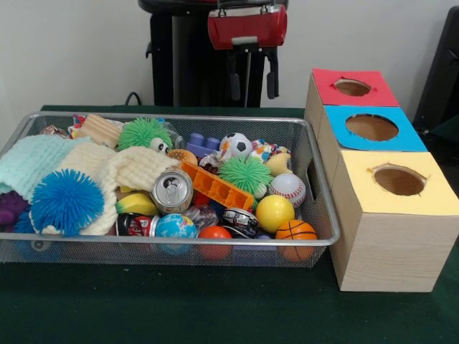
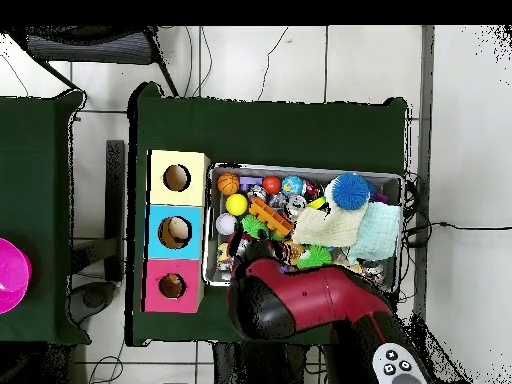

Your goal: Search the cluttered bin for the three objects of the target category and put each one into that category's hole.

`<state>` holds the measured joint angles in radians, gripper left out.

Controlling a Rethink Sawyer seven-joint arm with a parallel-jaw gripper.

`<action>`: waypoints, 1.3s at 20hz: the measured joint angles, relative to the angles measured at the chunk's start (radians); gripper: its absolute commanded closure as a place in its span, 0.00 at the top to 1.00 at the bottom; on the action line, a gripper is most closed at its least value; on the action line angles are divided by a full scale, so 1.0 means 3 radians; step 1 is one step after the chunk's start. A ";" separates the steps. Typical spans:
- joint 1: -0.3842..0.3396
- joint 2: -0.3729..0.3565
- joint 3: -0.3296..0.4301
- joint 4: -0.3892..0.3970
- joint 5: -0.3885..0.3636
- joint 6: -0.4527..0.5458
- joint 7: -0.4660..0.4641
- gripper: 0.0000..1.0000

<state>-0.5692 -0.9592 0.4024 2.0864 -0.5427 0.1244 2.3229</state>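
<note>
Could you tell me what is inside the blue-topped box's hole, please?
Overhead, the blue-topped box shows something pale inside its hole; what it is cannot be told. The rest of the interior is hidden.

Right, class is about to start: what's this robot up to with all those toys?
A red and black arm hangs over the far side of a wire bin crammed with balls, spiky toys, cloths and a can. Its gripper is open, empty and above the clutter. Beside the bin stand three wooden boxes with holes, topped red, blue and yellow.
</note>
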 measured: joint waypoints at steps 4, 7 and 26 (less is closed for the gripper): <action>-0.0031 0.0073 0.0001 -0.0001 -0.0003 0.0000 0.0000 1.00; -0.0046 0.0155 0.0026 -0.0001 -0.0003 -0.0001 0.0000 1.00; 0.0005 0.0584 0.0293 -0.0081 -0.0123 -0.0001 0.0000 1.00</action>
<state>-0.5677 -0.7839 0.4904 2.0620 -0.5796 0.1242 2.3229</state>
